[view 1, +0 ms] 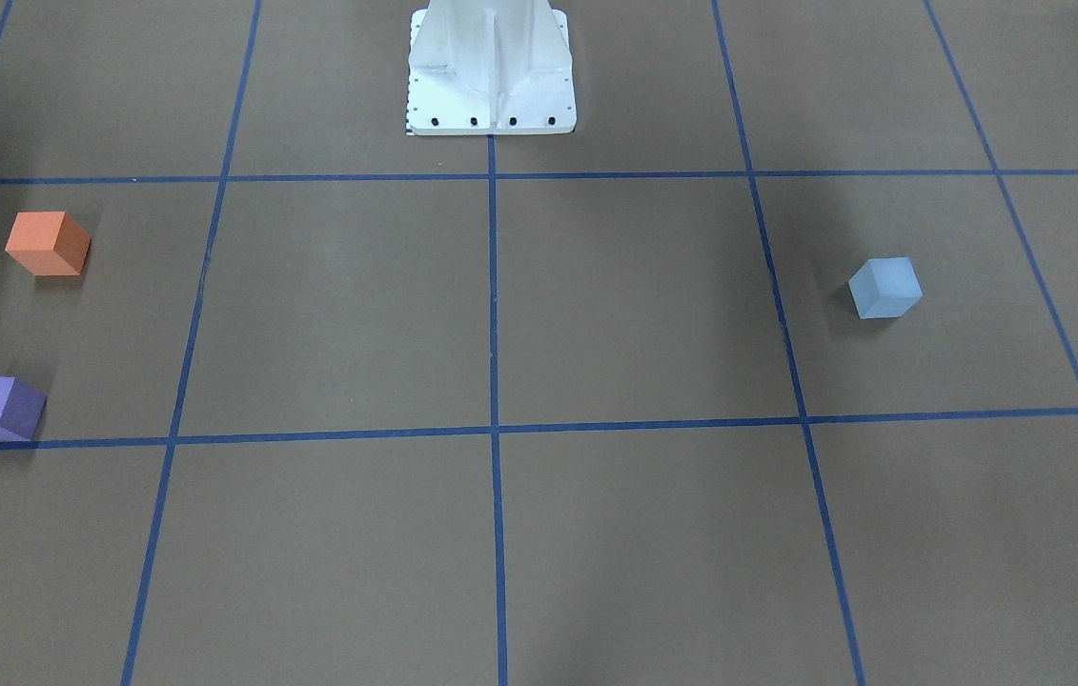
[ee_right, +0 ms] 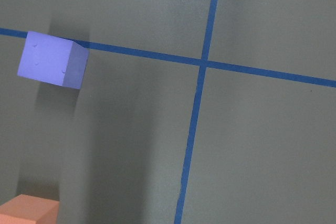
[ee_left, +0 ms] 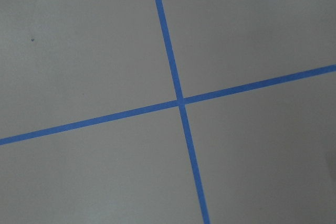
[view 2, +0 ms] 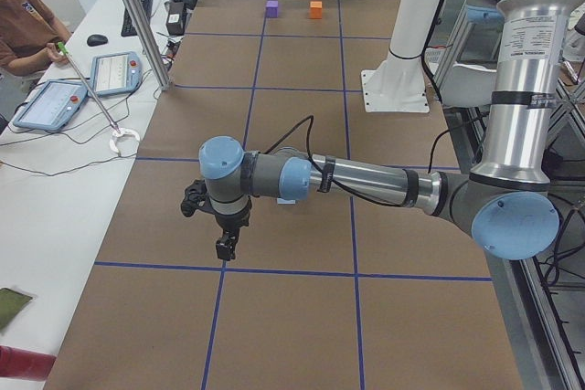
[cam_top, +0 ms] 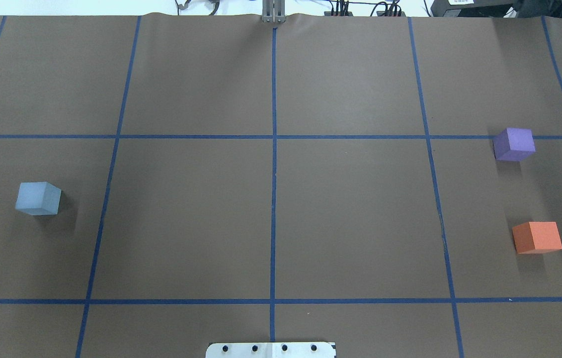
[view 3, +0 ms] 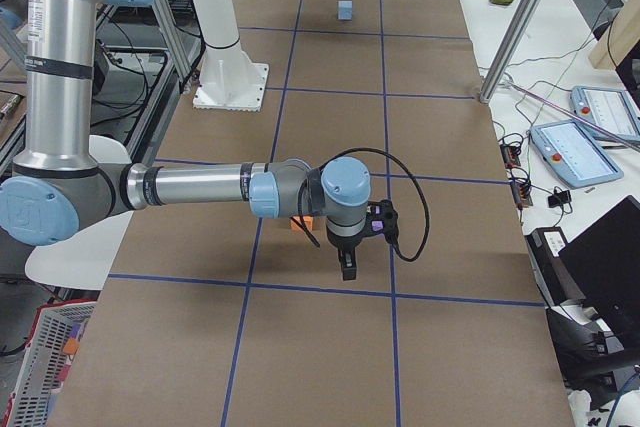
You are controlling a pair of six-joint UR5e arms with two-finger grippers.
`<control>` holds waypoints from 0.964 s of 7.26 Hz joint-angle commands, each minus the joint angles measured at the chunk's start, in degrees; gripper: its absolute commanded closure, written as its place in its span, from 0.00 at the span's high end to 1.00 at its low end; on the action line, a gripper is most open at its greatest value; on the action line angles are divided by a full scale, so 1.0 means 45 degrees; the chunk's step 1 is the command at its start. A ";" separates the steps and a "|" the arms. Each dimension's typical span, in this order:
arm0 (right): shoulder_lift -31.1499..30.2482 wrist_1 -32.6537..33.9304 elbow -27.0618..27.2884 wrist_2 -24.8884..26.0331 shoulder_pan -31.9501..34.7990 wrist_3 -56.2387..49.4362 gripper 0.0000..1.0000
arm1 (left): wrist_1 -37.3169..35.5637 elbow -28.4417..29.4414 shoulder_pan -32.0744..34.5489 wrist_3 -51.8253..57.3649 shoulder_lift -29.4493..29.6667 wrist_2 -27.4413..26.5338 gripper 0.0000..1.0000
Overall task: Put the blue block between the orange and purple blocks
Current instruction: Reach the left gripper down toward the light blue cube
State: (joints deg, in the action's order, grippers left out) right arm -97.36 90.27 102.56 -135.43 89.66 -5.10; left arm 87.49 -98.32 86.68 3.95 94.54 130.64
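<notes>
A brown paper surface (cam_top: pixel 350 214) is marked into large squares by blue tape lines (cam_top: pixel 274 199). The blue block (cam_top: pixel 38 198) sits alone on the robot's left side, resting flat with nothing touching it. The orange block (cam_top: pixel 537 237) and the purple block (cam_top: pixel 514 144) sit well apart from it on the robot's right side. A gap of brown paper separates those two, the orange one is nearer the robot, and the purple one is right at a tape line. Between the blue block and that pair lie brown paper and tape lines. The robot's white base (view 1: pixel 491 76) stands at the middle of its own edge.

The overhead and front-facing views show all three blocks but neither arm. The arms appear only in the side views. The left gripper (view 2: pixel 222 248) hangs pointing down well above the surface, and so does the right gripper (view 3: pixel 347 267) — I cannot tell how far either is open, or whether it holds anything. In the right side view the right forearm hides most of the orange block. The left wrist camera shows only a crossing of tape lines. The right wrist camera shows the purple block and a corner of the orange one. A seated person (view 2: pixel 23 25) and control tablets (view 2: pixel 50 102) are at a white side bench.
</notes>
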 commanded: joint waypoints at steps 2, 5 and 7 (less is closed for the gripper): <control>-0.0005 -0.0021 -0.0019 0.0017 -0.0003 0.0000 1.00 | 0.1018 -0.0706 -0.1422 -0.4940 0.0262 0.0557 1.00; -0.0005 -0.0041 -0.0038 -0.0002 -0.0003 0.0000 1.00 | 0.2780 -0.1021 -0.3923 -0.9482 0.0029 0.0363 1.00; -0.0005 -0.0041 -0.0038 -0.0002 -0.0023 0.0000 1.00 | 0.4357 -0.1080 -0.5365 -1.1024 -0.0634 -0.0624 1.00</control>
State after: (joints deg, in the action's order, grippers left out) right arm -97.38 90.09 102.40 -135.40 89.59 -5.10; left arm 102.38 -103.02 67.24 -40.15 93.36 131.10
